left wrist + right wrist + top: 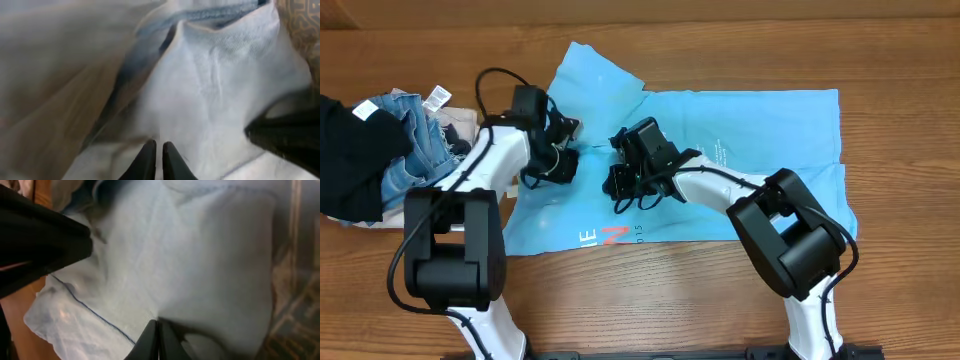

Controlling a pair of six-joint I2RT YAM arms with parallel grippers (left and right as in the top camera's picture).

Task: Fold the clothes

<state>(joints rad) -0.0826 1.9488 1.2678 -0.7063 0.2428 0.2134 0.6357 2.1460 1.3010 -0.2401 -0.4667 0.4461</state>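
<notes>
The light-blue T-shirt lies spread on the wooden table, with white-and-red letters near its front edge. My left gripper is over the shirt's left part. In the left wrist view its fingers are pinched together on a raised fold of the pale cloth. My right gripper is close beside it, near the shirt's middle. In the right wrist view its fingers are shut on the cloth, which tents up from the tips. Each wrist view shows the other gripper as a dark shape.
A pile of other clothes sits at the left edge: blue jeans, a black garment and something pale with a white tag. Bare wooden table surrounds the shirt at the right and front.
</notes>
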